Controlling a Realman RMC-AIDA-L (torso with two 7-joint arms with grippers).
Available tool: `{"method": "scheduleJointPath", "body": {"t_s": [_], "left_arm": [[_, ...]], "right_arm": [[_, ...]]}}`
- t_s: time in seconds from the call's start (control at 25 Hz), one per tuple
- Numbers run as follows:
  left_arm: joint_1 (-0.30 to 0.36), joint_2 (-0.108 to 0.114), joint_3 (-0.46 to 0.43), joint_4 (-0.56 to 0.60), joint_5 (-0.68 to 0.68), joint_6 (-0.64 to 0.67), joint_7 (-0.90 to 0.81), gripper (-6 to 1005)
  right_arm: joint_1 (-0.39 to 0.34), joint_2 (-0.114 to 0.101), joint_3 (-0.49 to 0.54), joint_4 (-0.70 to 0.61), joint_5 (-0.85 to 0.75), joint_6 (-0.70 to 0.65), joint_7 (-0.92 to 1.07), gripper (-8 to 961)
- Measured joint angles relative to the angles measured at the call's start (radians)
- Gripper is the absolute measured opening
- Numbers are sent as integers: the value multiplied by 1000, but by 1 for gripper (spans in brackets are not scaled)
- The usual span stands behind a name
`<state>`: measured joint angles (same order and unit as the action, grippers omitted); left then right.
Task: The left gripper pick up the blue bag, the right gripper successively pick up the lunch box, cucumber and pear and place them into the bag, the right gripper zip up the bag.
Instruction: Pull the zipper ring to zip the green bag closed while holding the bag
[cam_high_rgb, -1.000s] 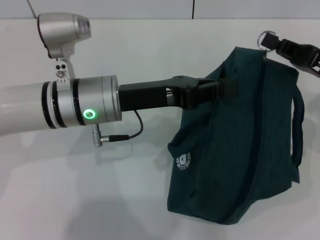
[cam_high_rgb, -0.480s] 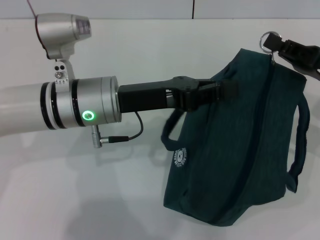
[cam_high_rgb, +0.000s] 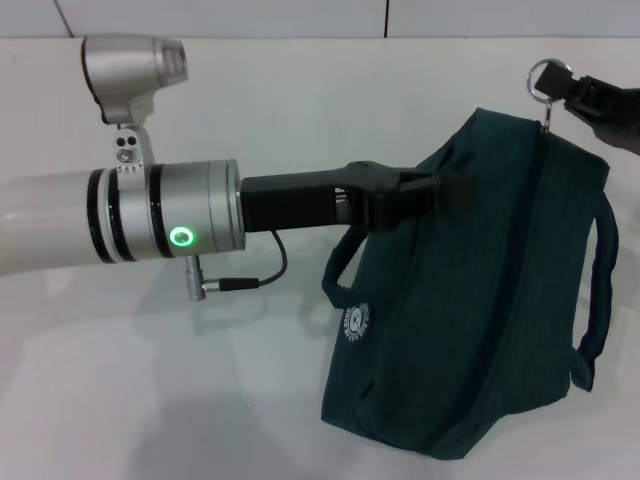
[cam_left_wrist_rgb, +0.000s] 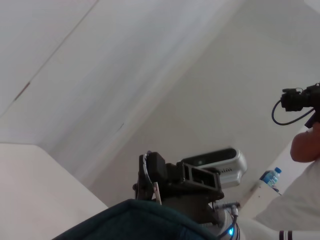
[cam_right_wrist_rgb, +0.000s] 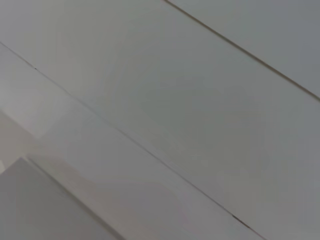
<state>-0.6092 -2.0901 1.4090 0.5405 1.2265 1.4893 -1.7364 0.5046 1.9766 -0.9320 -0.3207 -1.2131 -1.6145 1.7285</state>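
The blue bag (cam_high_rgb: 470, 300) hangs above the white table (cam_high_rgb: 200, 400), its zipper closed along the top, one loop handle drooping on its left side and one on its right. The left gripper (cam_high_rgb: 455, 190) reaches in from the bag's left and pinches the fabric at its upper edge, jaws narrowed on the cloth. Beyond the bag's far right corner, the right gripper (cam_high_rgb: 590, 95) grips the zipper's metal ring pull (cam_high_rgb: 545, 77), jaws closed on it.
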Motion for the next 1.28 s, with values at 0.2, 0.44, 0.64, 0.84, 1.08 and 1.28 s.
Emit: {"method": "scheduleJointPath", "body": {"t_s": [0.2,0.44,0.64,0.84,1.08,1.28], "left_arm": [[-4,1,12,0,1,0,0,47],[-5,1,13,1,2,3,0,52],[-4,1,26,6,2,10,0,59],[-3,1,26,8,-1,38,0,65],[-3,0,25,10,-16,88,20,73],[-4,-1,27,10,-40,137,39,80]], "right_arm": [[-15,-2,11,0,1,-1,0,4],[-20,-4,11,0,1,-1,0,4],[-20,-4,14,0,1,2,0,4],[-20,-4,15,4,0,16,0,5],[-19,-1,13,9,-4,22,0,5],[-19,6,9,10,-5,32,0,5]]}}
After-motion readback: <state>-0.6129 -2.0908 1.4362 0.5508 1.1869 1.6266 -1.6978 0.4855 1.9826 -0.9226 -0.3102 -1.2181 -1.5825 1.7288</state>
